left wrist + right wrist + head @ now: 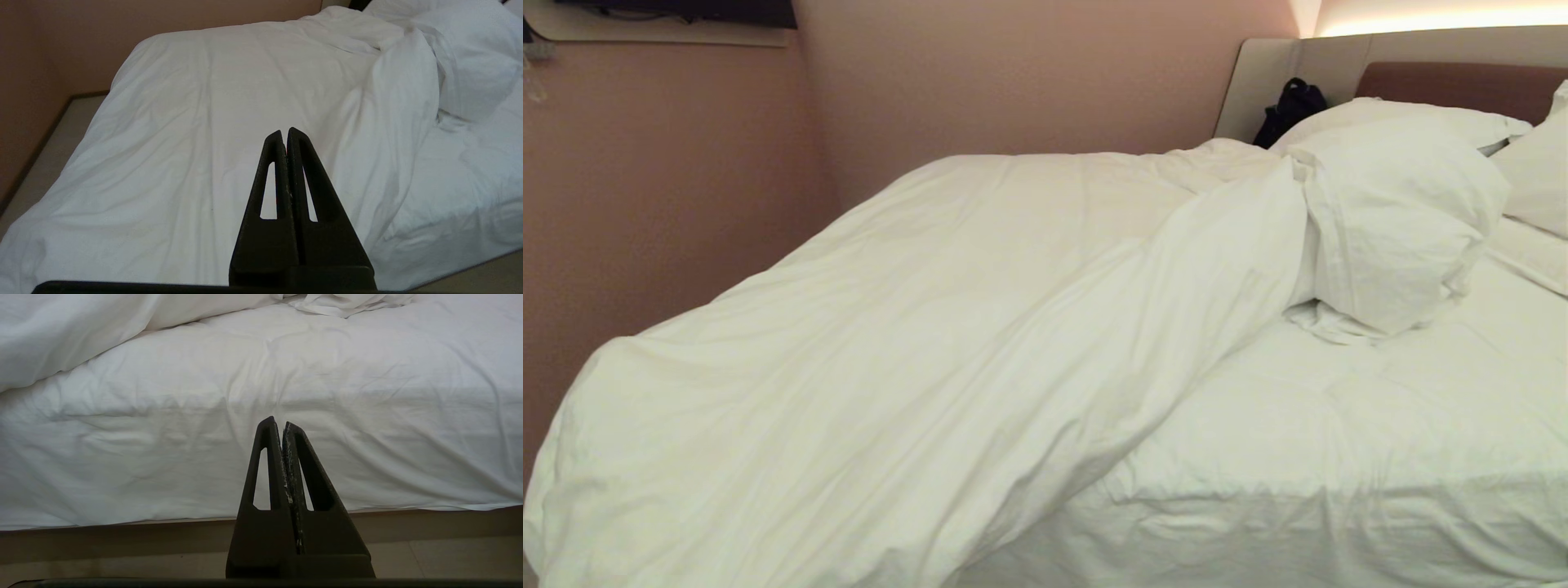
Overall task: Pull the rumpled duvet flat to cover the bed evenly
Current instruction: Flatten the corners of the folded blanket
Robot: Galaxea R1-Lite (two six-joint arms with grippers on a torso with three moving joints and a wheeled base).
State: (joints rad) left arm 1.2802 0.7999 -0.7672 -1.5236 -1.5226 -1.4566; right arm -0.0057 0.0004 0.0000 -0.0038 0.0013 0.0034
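1 duvet [915,327] rumpled across 1 bed [1339,457], 3 pillows [1405,212], 2 hands closed, empty: left hand [284,132], right hand [279,422]

A bedroom, with the look of a hotel room. A wide bed [1339,490] fills the space, dressed all in white: a rumpled duvet [915,343], plump pillows [1405,122], and a brown padded headboard [1454,86] in a beige surround lit from above. Plain pinkish walls [1013,73] close it in, with a dark bag [1290,106] by the headboard.
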